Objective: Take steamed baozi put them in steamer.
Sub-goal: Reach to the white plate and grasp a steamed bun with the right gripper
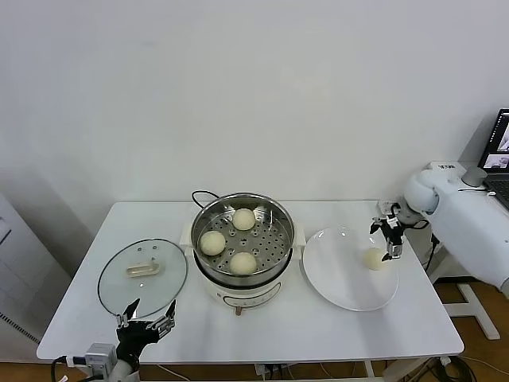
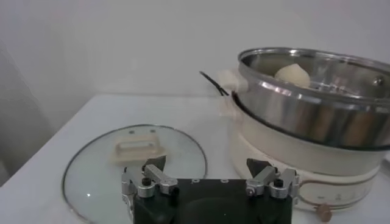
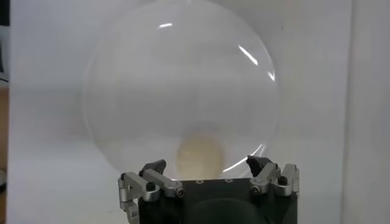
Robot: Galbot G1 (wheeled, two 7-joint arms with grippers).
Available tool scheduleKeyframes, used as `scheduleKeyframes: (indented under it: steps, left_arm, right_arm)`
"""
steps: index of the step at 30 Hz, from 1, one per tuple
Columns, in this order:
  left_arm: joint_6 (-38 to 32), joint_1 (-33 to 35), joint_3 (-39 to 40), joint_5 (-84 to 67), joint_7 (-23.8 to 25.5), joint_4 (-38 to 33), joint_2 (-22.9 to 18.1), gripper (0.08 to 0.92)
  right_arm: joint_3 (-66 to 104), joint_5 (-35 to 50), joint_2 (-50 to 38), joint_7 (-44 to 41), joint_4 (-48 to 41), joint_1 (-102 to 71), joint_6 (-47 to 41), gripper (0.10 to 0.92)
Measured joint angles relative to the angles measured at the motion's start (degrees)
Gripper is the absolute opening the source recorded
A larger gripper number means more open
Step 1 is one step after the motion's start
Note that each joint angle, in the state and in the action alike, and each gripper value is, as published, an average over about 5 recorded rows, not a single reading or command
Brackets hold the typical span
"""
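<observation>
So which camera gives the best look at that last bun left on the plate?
The head view: the last bun sits whole on the white plate, with the open right hand just above it. The right wrist view shows it blurred and partly hidden. The left wrist view misses it.

Glass lid (image 1: 142, 278) flat on white table (image 1: 318, 330) near left edge, white plate (image 1: 338, 278) twd right, laptop (image 1: 501, 151) far right.

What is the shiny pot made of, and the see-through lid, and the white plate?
The steamer looks like polished steel: silvery, mirror-like walls and a tray full of holes, on a cream base that seems plastic. The lid looks like clear glass, since the table shows through it, with a cream handle. The plate is glossy white, maybe ceramic; I can't be sure.
</observation>
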Motion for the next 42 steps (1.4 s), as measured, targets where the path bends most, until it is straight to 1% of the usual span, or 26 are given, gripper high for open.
scheduleKeyframes:
  steps: [13, 21, 39, 42]
  left_arm:
    - [0.0, -0.5, 0.0, -0.1, 0.1, 1.1, 0.7, 0.823]
    - [0.0, -0.6, -0.2, -0.1, 0.2, 1.4, 1.0, 0.823]
    - [0.1, -1.2, -0.1, 0.1, 0.3, 2.2, 1.1, 0.823]
    - [0.1, -1.2, -0.1, 0.1, 0.4, 2.3, 1.1, 0.823]
  right_arm:
    - [3.4, -6.9, 3.9, 3.2, -5.8, -2.8, 2.3, 0.823]
    - [4.2, -8.0, 5.6, 4.2, -8.2, -3.4, 1.8, 0.823]
    - [4.6, -8.6, 7.0, 5.2, -10.6, -4.4, 0.6, 0.823]
    - [4.6, -8.7, 7.1, 5.3, -10.8, -4.4, 0.5, 0.803]
